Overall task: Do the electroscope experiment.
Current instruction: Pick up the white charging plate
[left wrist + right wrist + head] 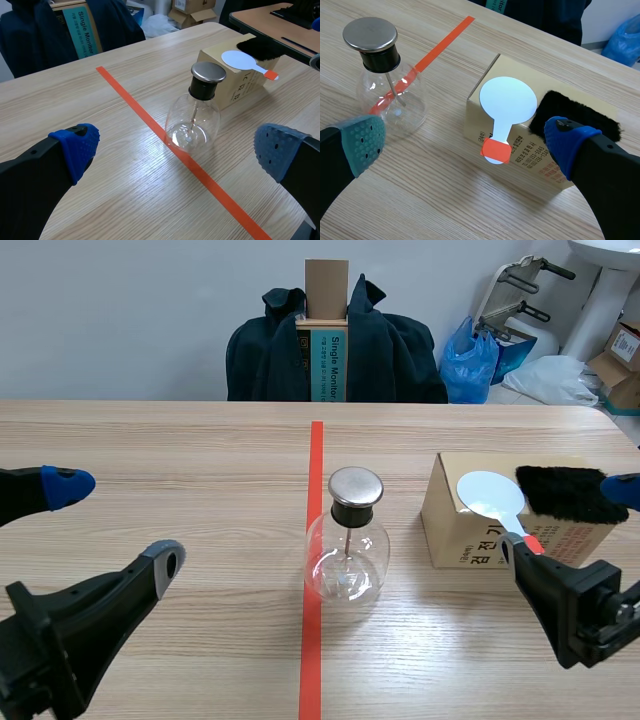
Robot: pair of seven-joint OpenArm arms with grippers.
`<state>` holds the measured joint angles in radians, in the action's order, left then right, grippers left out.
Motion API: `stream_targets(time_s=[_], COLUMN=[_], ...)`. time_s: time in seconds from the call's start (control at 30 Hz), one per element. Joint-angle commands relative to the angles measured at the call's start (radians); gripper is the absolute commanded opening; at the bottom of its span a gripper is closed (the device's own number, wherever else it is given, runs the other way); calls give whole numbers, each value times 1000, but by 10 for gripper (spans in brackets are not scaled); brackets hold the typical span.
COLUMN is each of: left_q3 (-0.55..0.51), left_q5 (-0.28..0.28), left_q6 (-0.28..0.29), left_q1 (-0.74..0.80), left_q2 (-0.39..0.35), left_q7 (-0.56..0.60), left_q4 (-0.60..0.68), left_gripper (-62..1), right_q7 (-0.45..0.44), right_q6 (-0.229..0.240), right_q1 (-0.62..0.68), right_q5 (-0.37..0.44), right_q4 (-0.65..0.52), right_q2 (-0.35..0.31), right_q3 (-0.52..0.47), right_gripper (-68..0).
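R gripper (465,142) gaping, white paddle (507,102) on box (530,145) just ahead, handle toward it; L gripper (177,150) also spread, farther off.

Scene camera faces across table (180,460); wrist cameras nearer, angled down; all share electroscope (346,540), box (465,540).

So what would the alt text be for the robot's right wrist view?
An open right gripper hangs over a wooden table, facing a cardboard box that carries a white round paddle and a black fur pad. Beside the box stands a glass flask electroscope with a metal cap.
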<state>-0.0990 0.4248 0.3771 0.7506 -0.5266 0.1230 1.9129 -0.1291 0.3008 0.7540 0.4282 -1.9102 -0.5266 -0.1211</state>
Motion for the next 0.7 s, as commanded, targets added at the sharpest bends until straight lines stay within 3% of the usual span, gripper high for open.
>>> stream_targets(time_s=[0.0, 0.47, 0.57, 0.67], left_q3=[-4, -4, -4, -4], left_q5=[6, 2, 1, 1], left_q6=[-5, -5, -5, -5], left_q1=[0, -1, -1, -1], left_q2=[-6, 0, 0, 0], left_q7=[14, 14, 14, 14], left_q4=[16, 16, 16, 16], left_gripper=[14, 14, 14, 14], right_q7=[-14, -14, -23, -42], right_q6=[6, 6, 7, 7], right_q1=[-3, -3, 1, 34], right_q5=[9, -19, -126, -317], right_q4=[-17, -17, -23, -44], right_q2=[-8, -8, -8, -8], right_q3=[-3, -3, -3, -3], right_gripper=[4, 4, 4, 4])
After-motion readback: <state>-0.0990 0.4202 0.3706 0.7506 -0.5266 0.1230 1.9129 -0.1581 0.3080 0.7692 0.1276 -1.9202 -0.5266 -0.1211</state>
